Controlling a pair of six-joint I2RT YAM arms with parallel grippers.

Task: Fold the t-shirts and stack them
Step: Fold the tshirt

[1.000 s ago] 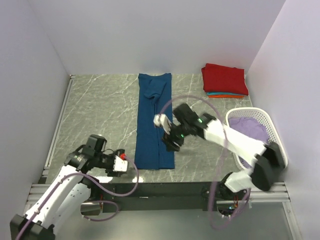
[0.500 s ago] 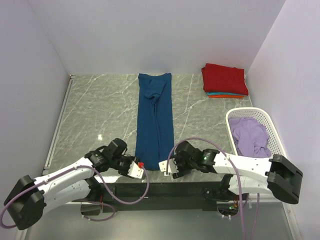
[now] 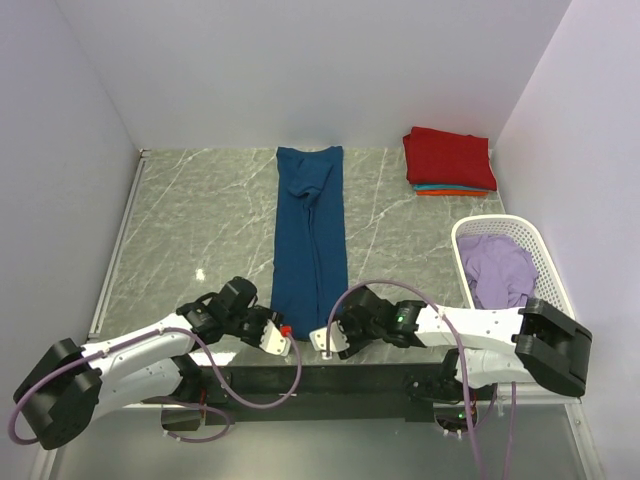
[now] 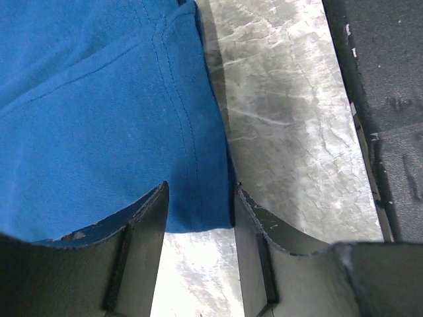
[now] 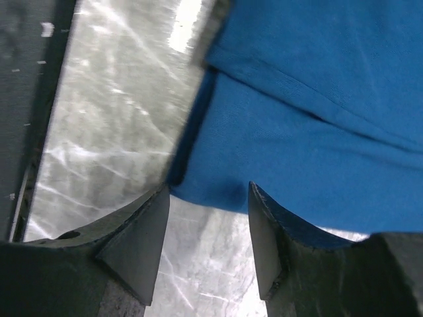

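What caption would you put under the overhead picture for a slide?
Both open, the left pincer and right pincer poised at the near corners of the narrow-folded blue t-shirt.

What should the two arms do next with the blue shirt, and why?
Probably close both grippers. The left gripper and right gripper are open, each with a near corner of the blue shirt between its fingers. The shirt lies in a long strip on the table. Gripping both corners would let them fold it away.

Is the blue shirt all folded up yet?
Only partly. The blue shirt lies flat as a long narrow strip, not a small square like the red shirt.
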